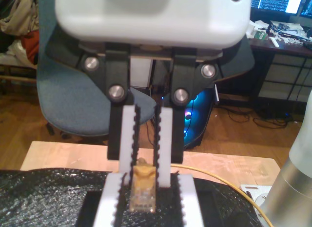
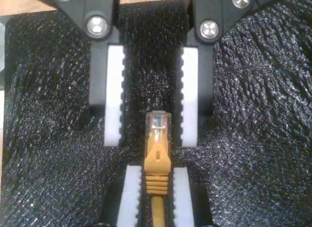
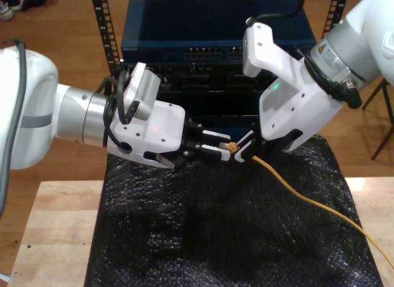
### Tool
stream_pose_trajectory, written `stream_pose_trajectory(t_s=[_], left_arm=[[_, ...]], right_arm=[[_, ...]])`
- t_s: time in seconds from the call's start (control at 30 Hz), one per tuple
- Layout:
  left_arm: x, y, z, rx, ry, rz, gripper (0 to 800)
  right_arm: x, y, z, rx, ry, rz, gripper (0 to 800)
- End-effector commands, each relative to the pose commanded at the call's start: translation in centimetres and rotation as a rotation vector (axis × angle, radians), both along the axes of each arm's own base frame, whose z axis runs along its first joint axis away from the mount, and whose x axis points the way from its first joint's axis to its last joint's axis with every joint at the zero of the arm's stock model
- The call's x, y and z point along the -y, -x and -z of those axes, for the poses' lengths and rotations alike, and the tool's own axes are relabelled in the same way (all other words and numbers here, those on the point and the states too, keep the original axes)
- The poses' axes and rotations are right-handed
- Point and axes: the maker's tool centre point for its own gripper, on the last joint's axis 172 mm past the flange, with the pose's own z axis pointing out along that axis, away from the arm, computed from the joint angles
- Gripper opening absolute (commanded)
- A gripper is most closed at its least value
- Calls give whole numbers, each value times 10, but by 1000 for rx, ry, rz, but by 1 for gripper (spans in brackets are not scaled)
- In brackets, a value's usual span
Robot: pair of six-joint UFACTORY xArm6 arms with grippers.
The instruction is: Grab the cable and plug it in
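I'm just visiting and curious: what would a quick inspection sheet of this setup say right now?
Surface: wooden table under a black bubbly sheet.
Job's things: yellow cable with a clear plug, held above the sheet.
Clutter: nothing seen.
Grippers: my first gripper is clamped on the cable behind the plug; my second gripper is open, with the plug between its pads.
Cables: black cables on both arms.
Surroundings: blue box with sockets, office chair, screen.
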Motion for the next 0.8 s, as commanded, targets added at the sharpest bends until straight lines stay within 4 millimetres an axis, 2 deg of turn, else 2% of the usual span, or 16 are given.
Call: stream_pose_trajectory(t_s=[0.23,0.37,0.53,0.8], left_arm=[[0,0,2,-5,-1,1,232],[0,-1,3,-4,-2,0,185],[0,-1,2,-5,-3,-2,29],[-1,-2,1,-5,-2,-5,3]], right_arm=[[0,0,0,-1,0,1,14],[0,0,0,-1,0,-1,14],[0,0,0,-1,0,1,14],[0,0,0,-3,-1,1,38]])
